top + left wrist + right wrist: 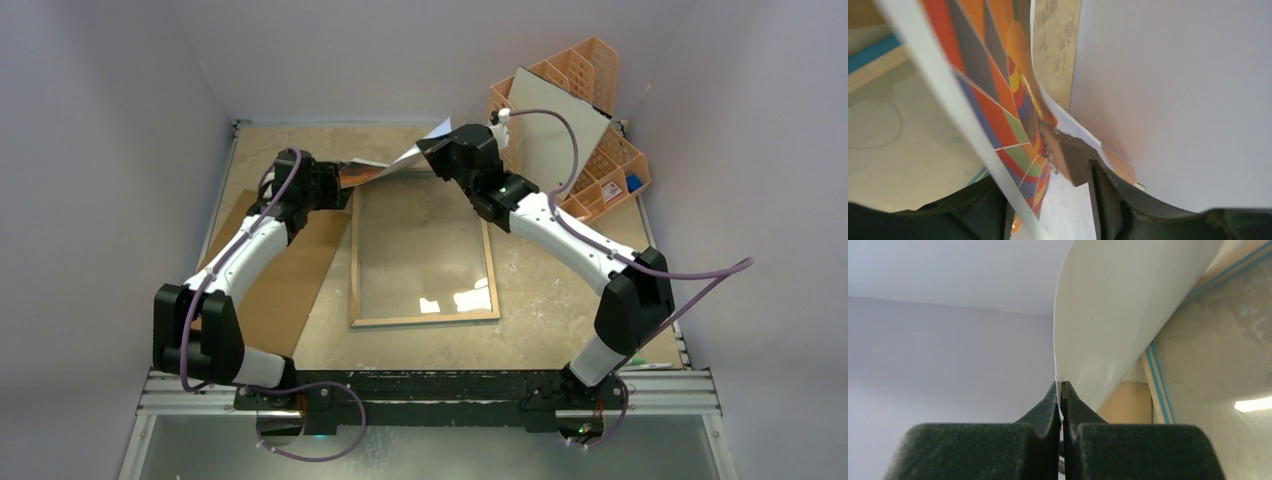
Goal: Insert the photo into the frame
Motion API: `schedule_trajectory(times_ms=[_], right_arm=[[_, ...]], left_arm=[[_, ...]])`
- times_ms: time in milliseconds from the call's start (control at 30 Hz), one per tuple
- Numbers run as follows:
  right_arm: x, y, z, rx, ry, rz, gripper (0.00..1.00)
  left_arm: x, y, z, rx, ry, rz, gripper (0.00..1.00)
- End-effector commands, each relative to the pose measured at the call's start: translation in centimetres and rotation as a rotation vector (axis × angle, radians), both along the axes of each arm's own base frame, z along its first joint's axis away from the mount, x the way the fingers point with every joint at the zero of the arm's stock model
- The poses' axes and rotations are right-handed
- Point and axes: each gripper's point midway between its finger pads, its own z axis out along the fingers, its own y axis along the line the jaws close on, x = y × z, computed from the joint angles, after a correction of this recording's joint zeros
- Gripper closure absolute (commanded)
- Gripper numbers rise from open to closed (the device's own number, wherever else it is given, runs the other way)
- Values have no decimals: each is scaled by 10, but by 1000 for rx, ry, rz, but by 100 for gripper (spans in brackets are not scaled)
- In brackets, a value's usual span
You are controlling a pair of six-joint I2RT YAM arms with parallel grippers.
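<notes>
My right pincer [1061, 387] is pinched tight on the thin edge of the large paper print of an orange, red and multicoloured hot-air balloon [1108, 305]. The plain matt white back of the sheet rises from the black fingertips and curls away to that pincer's right in one smooth bow.

My left pincer [1045, 182] stands partly wide, its dark fingers [1118, 205] on either side of the print's other end. I cannot tell whether either pad touches the paper. From that wrist I see the printed face: sharp-edged panels of orange, red, green and grey-blue inside a white border, the sheet bending as it runs away from the pincer.

So the print hangs in the air between my two pincers, sagging a little, over the far end of the large thin rectangular picture frame [425, 320]. That frame lies flat below the pincers with its light wood-coloured rim up around a clear glass pane that catches bright reflections; a blue edge shows just right of my right pincer.

It rests on the beige, mottled, worn-looking counter [560, 310]. Back from my left pincer, under that arm, a plain brown hardboard sheet [290, 290] lies flat just beside the frame. Beyond my right pincer and to its right stands an orange plastic lattice organiser [610, 170], a plain grey-white board [550, 130] leaning tilted against it.
</notes>
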Motion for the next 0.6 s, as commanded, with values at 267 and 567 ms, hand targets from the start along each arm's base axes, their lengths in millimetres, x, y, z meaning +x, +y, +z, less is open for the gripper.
schedule_trajectory(times_ms=[267,567], right_arm=[[-36,5,-8,65,61,113,100],[-63,6,-39,0,111,226,50]], left_arm=[[-3,33,-10,13,75,150,90],[8,38,8,233,37,47,100]])
